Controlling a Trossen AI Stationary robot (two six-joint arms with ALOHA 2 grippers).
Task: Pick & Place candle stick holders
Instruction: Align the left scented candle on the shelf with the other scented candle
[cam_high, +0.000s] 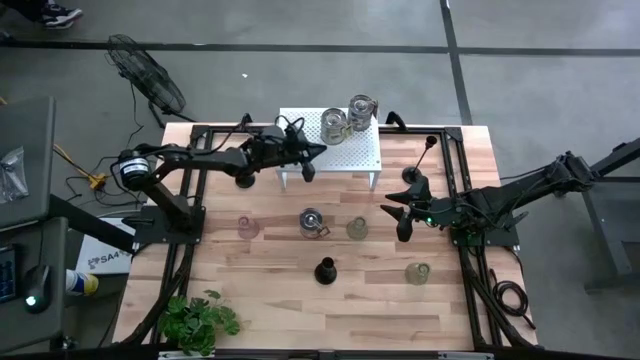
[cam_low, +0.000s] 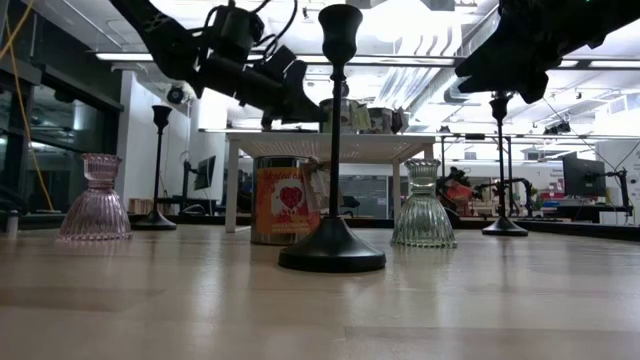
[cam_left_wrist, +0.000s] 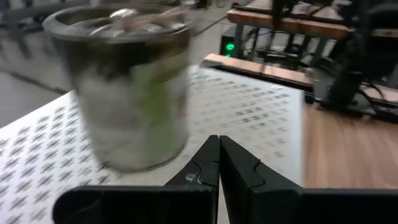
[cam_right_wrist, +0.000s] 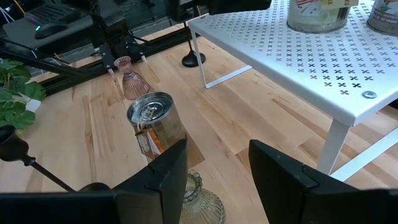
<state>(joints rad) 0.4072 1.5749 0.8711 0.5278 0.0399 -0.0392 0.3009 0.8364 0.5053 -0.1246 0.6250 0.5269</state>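
Left gripper (cam_high: 312, 160) over stand (cam_high: 362, 155) edge; fingers closed.

A white perforated stand (cam_high: 340, 152) is sitting at the table's (cam_high: 280, 290) far edge. A leafy plant (cam_high: 198, 322) is sitting at the near corner, and a fan (cam_high: 148, 80) is standing on the floor.

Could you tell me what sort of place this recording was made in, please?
Most likely a robotics lab or workshop, not a home. The wooden table carries a black frame holding two robot arms, a floor fan stands on bare concrete, and the low view shows workbenches with monitors under strip lights.
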